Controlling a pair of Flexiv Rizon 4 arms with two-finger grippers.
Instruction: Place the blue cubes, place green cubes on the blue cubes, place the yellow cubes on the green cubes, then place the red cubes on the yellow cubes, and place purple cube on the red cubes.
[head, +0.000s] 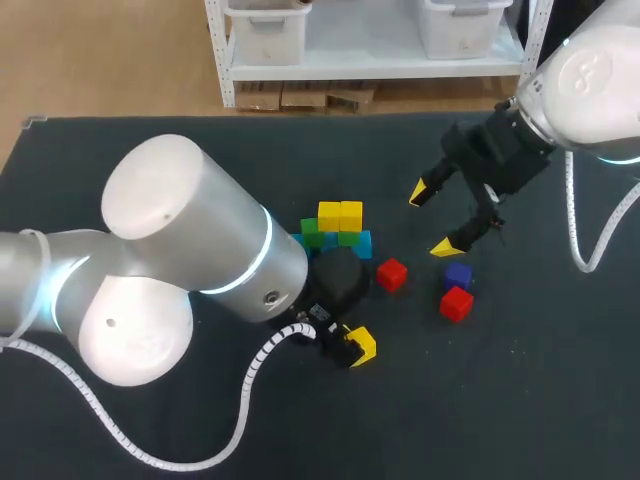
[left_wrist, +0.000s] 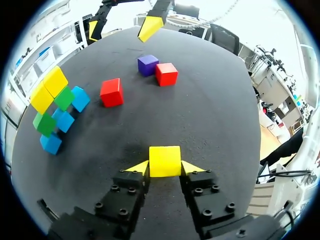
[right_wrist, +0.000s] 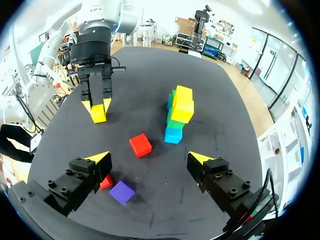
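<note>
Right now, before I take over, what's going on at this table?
The left gripper is shut on a yellow cube, held apart from the stack. That stack has blue cubes at the bottom, green cubes above them and two yellow cubes on top. The right gripper is open and empty, above the loose purple cube and one red cube. A second red cube lies nearer the stack.

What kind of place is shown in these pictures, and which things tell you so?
Probably a robot lab test bench. The left arm and the right arm hang over a dark table; a stack of small coloured cubes stands on it; the left gripper is shut on a yellow cube.
</note>
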